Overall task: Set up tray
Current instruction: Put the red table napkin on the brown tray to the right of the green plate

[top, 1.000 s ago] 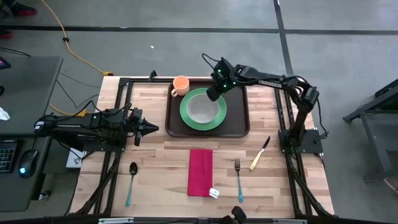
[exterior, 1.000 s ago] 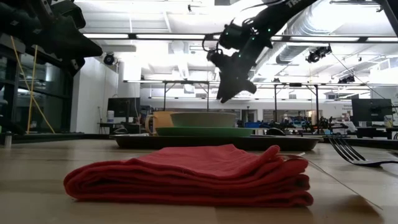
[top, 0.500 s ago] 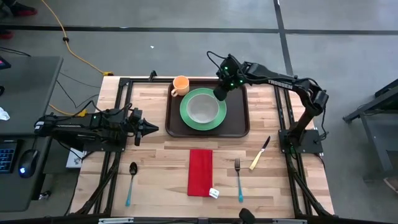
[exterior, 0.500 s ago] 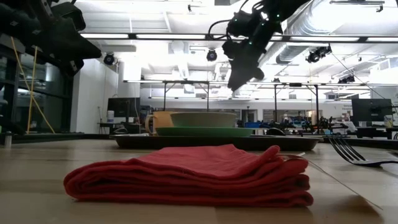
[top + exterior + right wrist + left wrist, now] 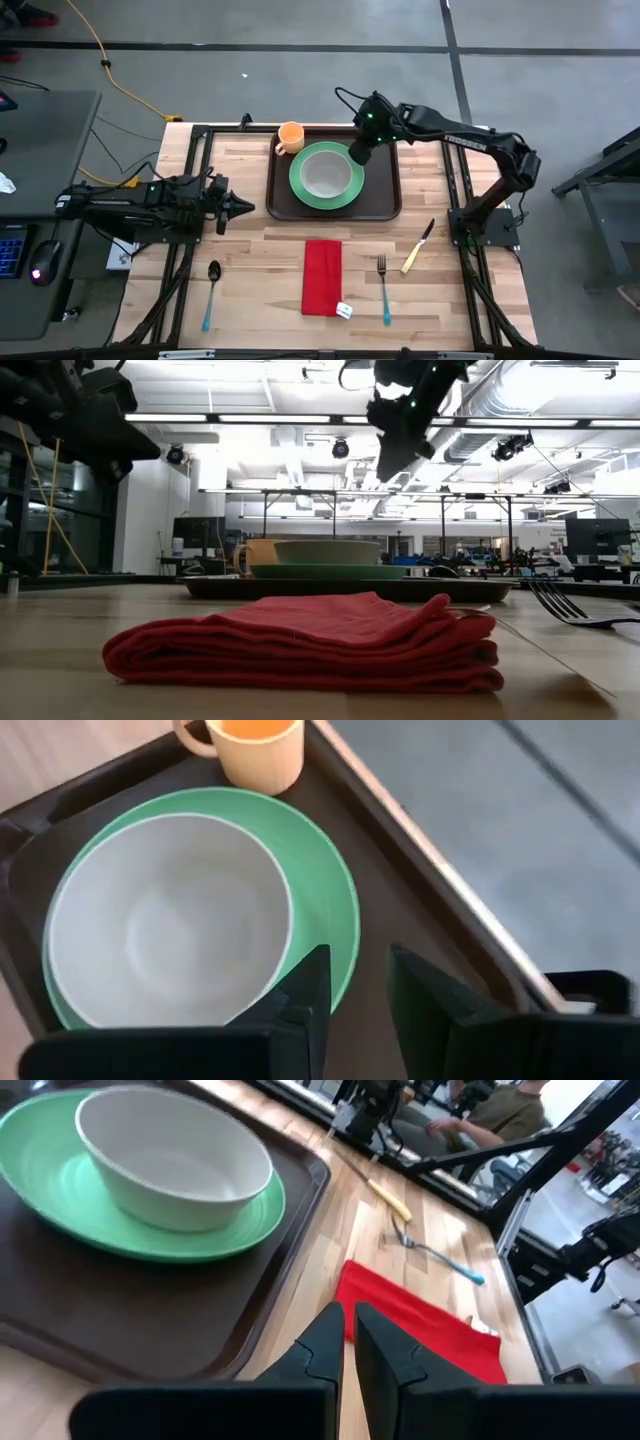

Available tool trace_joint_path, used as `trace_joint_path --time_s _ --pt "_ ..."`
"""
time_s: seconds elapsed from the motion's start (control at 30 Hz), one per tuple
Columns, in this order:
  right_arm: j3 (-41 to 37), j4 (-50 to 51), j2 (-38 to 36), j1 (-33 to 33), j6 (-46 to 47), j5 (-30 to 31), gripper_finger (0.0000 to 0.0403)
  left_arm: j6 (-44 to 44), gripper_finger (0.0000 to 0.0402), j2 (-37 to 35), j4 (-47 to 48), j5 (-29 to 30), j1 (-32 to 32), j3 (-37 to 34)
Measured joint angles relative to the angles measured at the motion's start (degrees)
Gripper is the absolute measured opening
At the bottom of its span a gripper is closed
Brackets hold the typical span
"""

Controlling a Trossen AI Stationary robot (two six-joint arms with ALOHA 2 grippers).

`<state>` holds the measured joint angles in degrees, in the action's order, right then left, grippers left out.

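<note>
Two arms over a set table — neither holds anything.
Right gripper, jaws parted, hovers above the tray at the table's far middle; left gripper nearly clenched, empty, well left.

The tray is dark brown. On it, a green plate carries a pale grey-white bowl; the mug is orange. The napkin is red. The surface is pale wood in strips. The spoon and fork have turquoise handles; the knife has a yellow one.
</note>
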<state>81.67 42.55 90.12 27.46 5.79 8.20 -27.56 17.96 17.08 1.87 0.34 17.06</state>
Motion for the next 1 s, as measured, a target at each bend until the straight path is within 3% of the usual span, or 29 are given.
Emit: trace_joint_path --time_s 0.67,1.0 --pt "-0.53 9.49 -12.15 -1.92 -0.28 3.37 0.0078 -1.48 0.0056 0.01 1.39 0.01 0.01 0.0" --pt "-21.42 -3.48 -30.49 -1.92 5.56 0.13 0.0078 -1.61 0.0056 0.01 1.49 0.0 0.02 0.0"
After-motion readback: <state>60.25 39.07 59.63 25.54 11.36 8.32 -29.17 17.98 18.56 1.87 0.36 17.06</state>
